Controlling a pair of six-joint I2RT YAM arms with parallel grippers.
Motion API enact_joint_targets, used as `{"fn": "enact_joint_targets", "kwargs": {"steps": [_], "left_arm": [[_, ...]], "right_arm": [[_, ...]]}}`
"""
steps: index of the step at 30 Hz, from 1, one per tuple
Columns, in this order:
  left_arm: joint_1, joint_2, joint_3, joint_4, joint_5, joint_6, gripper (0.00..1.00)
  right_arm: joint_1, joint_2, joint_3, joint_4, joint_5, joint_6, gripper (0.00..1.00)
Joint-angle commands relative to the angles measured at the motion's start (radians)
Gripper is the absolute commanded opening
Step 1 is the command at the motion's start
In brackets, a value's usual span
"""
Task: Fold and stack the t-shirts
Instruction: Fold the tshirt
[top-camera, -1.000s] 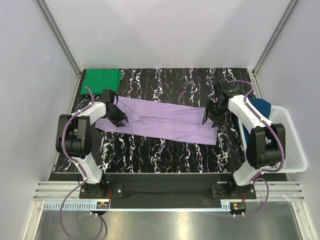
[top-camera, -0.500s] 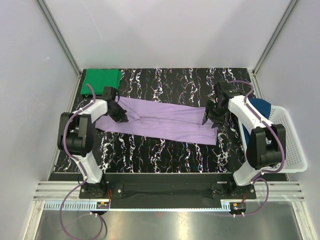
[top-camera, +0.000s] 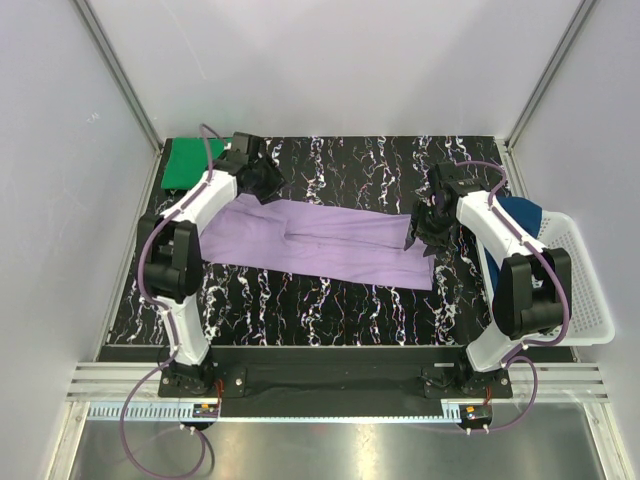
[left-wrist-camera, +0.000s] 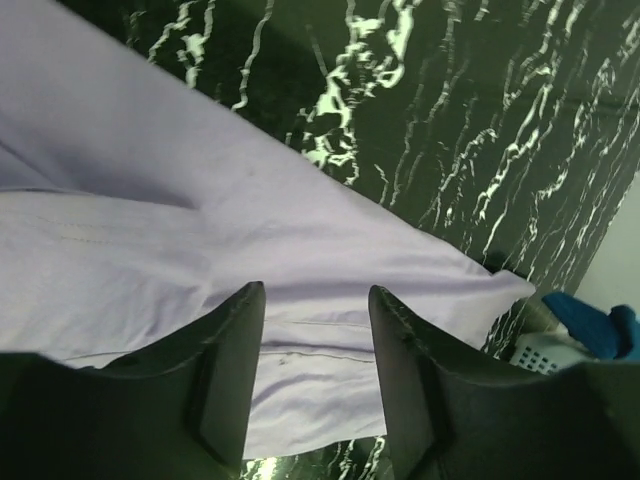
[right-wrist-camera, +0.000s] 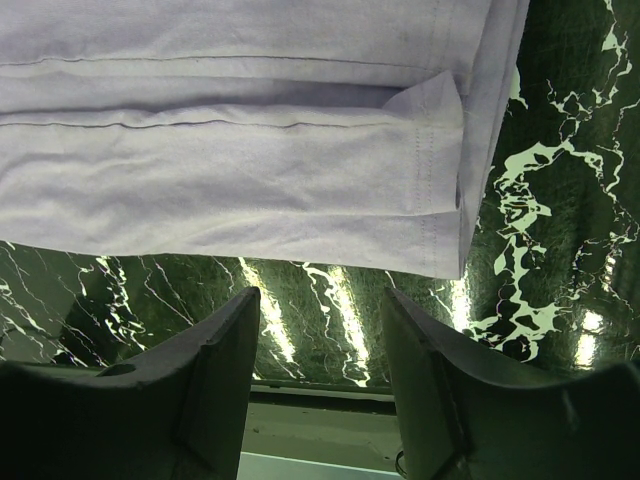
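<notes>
The lavender t-shirt lies folded into a long band across the black marbled table, also in the left wrist view and the right wrist view. The green t-shirt lies folded at the far left corner. The dark blue t-shirt sits in the white basket. My left gripper is open and empty above the shirt's far left edge. My right gripper is open and empty at the shirt's right end.
The basket stands at the table's right edge beside the right arm. White walls with metal rails enclose the table on three sides. The marbled table top shows in front of the shirt.
My left gripper has lifted off the lavender shirt's left end and swung away to the far side, near the green shirt. The right gripper has hardly moved.
</notes>
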Motion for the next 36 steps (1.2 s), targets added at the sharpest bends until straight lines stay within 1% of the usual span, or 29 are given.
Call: {"fn": "enact_joint_targets", "kwargs": {"steps": [1,3,5,8,10,14,15,16,17,18,20,21,24,26,27,31,36], "left_arm": [[0.001,-0.074,0.017,-0.05,-0.073,0.11,0.53],[0.004,-0.103,-0.03,-0.068,-0.122,0.147,0.52],[0.01,-0.132,-0.072,-0.063,-0.142,0.185,0.49],[0.058,-0.131,-0.131,-0.076,-0.15,0.184,0.45],[0.11,-0.108,-0.148,-0.085,-0.142,0.181,0.43],[0.164,-0.056,-0.127,-0.062,-0.145,0.221,0.45],[0.182,-0.033,-0.122,-0.051,-0.141,0.218,0.42],[0.191,-0.025,-0.113,-0.047,-0.133,0.212,0.36],[0.201,-0.014,-0.11,-0.048,-0.124,0.204,0.21],[0.204,-0.008,-0.106,-0.045,-0.122,0.19,0.15],[0.205,0.018,-0.086,-0.057,-0.124,0.181,0.08],[0.205,0.027,-0.078,-0.068,-0.122,0.175,0.02],[0.205,0.055,-0.075,-0.077,-0.124,0.159,0.02],[0.205,0.07,-0.072,-0.067,-0.118,0.156,0.04],[0.205,0.079,-0.061,-0.051,-0.113,0.158,0.05],[0.205,0.136,0.008,-0.073,-0.113,0.162,0.06],[0.204,0.194,0.075,-0.027,-0.086,0.155,0.08]], "right_arm": [[0.009,-0.028,-0.006,0.005,-0.013,-0.013,0.59],[0.008,-0.026,-0.013,0.009,-0.017,-0.008,0.59],[0.008,-0.023,-0.017,0.016,-0.023,-0.001,0.59],[0.008,-0.026,-0.017,0.017,-0.028,0.008,0.59],[0.008,-0.032,-0.019,0.016,-0.019,0.007,0.59],[0.008,-0.038,-0.022,0.002,-0.011,0.005,0.59],[0.008,-0.041,-0.023,-0.001,-0.011,0.005,0.59],[0.006,-0.043,-0.025,-0.003,-0.008,0.007,0.59],[0.008,-0.046,-0.026,-0.007,-0.007,0.005,0.59],[0.008,-0.048,-0.026,-0.01,-0.004,0.005,0.59],[0.008,-0.046,-0.025,-0.018,0.006,0.002,0.59],[0.008,-0.046,-0.022,-0.02,0.007,0.004,0.59],[0.008,-0.043,-0.02,-0.023,0.009,0.005,0.59],[0.008,-0.041,-0.019,-0.023,0.01,0.007,0.59],[0.008,-0.04,-0.017,-0.023,0.01,0.008,0.59],[0.008,-0.035,-0.014,-0.029,0.019,0.004,0.59],[0.008,-0.035,-0.008,-0.041,0.024,0.005,0.59]]}}
